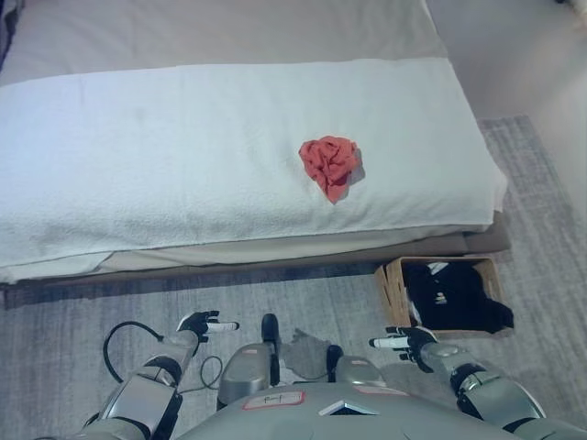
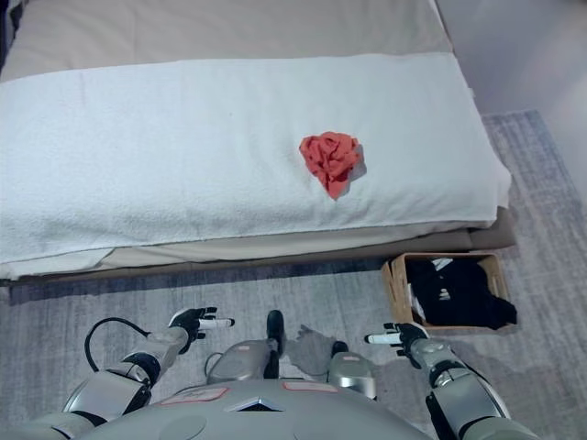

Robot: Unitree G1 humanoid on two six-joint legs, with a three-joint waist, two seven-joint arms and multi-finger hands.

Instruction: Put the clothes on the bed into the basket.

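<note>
Both hands are down low, over the grey rug, and they hold nothing. The left hand [image 1: 200,325] has its fingers loose and mostly straight, with a white tip pointing in toward the middle. The right hand [image 1: 408,344] looks the same, its fingers relaxed and a white tip pointing the other way, toward the left hand. The two hands are well apart from each other.

The red cloth [image 1: 330,165] is far from both hands. It sits up on the bed, scrunched into a little heap on the white blanket [image 1: 183,156], a bit to the right of the middle. No finger is touching it. It lies closer to the right hand's side than to the left.

The basket [image 1: 393,286] is on the rug [image 1: 73,312] just by the bed's near right corner, close above the right hand. It is brown, and dark clothes [image 1: 454,295] are already inside it. Farther back, past the white blanket, a tan sheet [image 1: 229,32] covers the rest of the bed.
</note>
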